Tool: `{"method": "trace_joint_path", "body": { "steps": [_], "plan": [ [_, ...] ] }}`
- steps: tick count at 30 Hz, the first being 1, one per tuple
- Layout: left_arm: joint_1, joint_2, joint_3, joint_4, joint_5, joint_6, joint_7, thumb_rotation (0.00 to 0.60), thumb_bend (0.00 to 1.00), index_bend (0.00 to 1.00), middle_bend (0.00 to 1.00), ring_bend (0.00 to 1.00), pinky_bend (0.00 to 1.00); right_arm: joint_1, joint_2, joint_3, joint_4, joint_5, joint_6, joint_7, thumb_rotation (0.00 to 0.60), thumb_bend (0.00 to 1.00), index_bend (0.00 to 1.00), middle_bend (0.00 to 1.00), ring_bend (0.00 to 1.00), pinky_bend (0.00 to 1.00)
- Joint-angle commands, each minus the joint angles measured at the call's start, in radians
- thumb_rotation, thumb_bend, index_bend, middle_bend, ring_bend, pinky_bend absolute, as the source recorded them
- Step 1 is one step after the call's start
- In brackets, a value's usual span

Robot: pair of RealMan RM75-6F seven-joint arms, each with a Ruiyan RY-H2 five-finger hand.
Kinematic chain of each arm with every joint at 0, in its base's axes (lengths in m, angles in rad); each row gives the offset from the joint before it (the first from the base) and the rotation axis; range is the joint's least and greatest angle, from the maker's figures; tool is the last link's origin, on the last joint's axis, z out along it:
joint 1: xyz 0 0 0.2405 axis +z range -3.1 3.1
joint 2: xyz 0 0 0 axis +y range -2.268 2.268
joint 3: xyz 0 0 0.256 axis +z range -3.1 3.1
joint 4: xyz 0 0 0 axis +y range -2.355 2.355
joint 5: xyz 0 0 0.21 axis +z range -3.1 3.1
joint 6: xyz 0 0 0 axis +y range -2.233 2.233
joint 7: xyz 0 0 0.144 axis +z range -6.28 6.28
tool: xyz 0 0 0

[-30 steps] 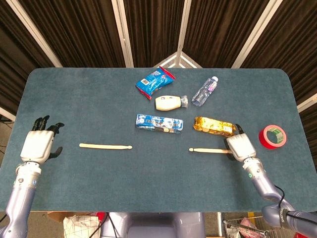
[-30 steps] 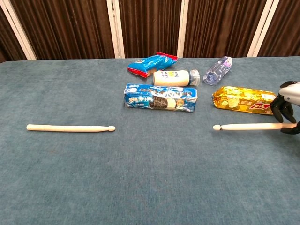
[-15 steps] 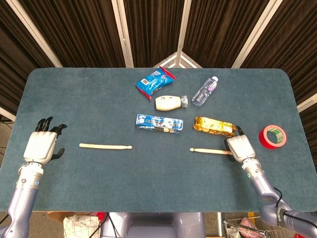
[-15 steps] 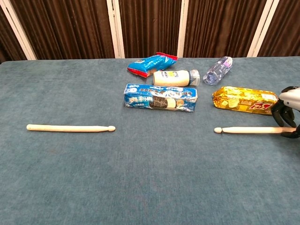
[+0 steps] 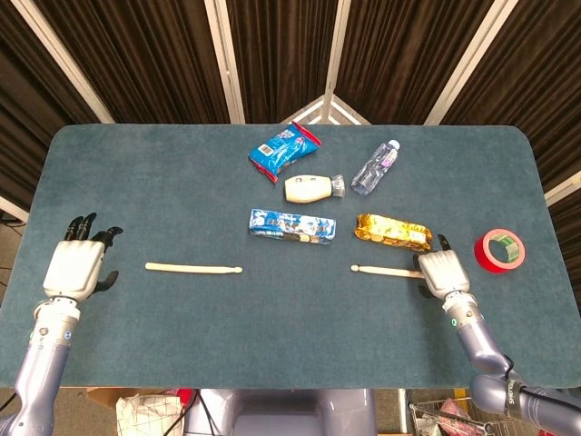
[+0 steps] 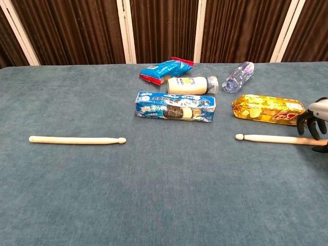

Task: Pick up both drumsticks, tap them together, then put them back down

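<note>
Felt-like teal worktop [image 5: 182,182] carries two slim pale wooden drumsticks: left drumstick [image 5: 193,268] lies apart from the spread-fingered left hand [image 5: 78,263]; right drumstick [image 5: 388,271] sits within the right hand [image 5: 438,271], grip unclear.

The butt end of the right drumstick [image 5: 386,270] is hidden beneath the right hand [image 5: 439,272] in the head view, so whether the fingers clasp it cannot be told. In the chest view that hand [image 6: 318,123] is cut off by the right edge, and the stick [image 6: 271,138] runs out of frame there. The left hand [image 5: 76,263] is outside the chest view altogether.
</note>
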Motion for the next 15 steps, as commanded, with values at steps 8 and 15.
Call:
{"method": "trace_joint_path", "body": {
  "steps": [8,15],
  "plan": [
    [0.015,0.019,0.003,-0.010,0.034,0.019,-0.020,0.600,0.40,0.22,0.29,0.00,0.00,-0.011,0.152,0.042,-0.242,0.054,0.073,-0.028,0.600,0.43,0.20,0.29,0.29,0.04],
    [0.128,0.080,0.073,-0.090,0.165,0.113,-0.128,0.600,0.39,0.21,0.10,0.00,0.00,-0.189,0.379,0.058,-0.550,-0.121,0.377,0.125,0.600,0.43,0.10,0.14,0.17,0.04]
  ]
}}
